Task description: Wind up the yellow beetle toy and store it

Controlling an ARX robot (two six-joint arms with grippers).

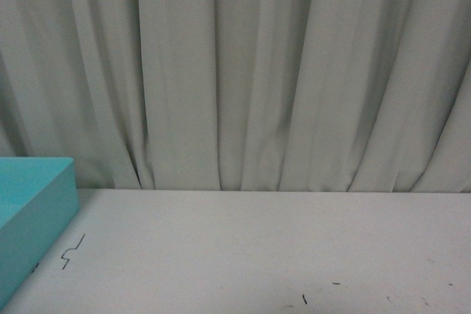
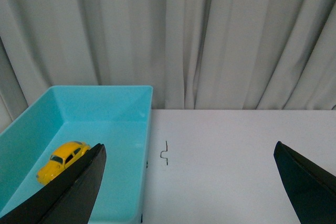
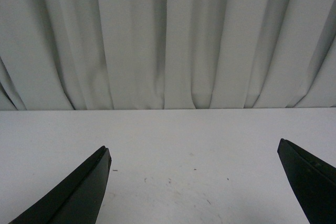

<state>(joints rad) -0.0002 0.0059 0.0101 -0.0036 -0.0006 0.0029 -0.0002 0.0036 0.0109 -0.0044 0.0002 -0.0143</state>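
turquoise bin (image 2: pixel 131 129) sits open-topped at the left edge of the white table (image 2: pixel 226 161), its far end close to the grey curtain (image 2: pixel 210 35). inside it, on the bin floor, the yellow beetle toy (image 2: pixel 62 160) rests on its wheels, near the bin's left wall; nothing else seen in the bin. the toy's lower part is partly hidden behind one dark finger of the left gripper (image 2: pixel 189 182).

left gripper: jaws spread wide, nothing between them, one finger over the bin, the other over bare table. a small dark squiggle mark (image 2: pixel 165 153) lies on the table just beside the bin's right wall.

right gripper (image 3: pixel 194 182): jaws likewise spread wide and empty, over bare table with a few faint specks (image 3: pixel 170 181); curtain behind.

front view: only a corner of the bin (image 1: pixel 33 218) shows at left, the squiggle (image 1: pixel 72 251) near it, a few small dark flecks (image 1: pixel 304 298) on the near table, curtain folds across the back. neither arm shows there.
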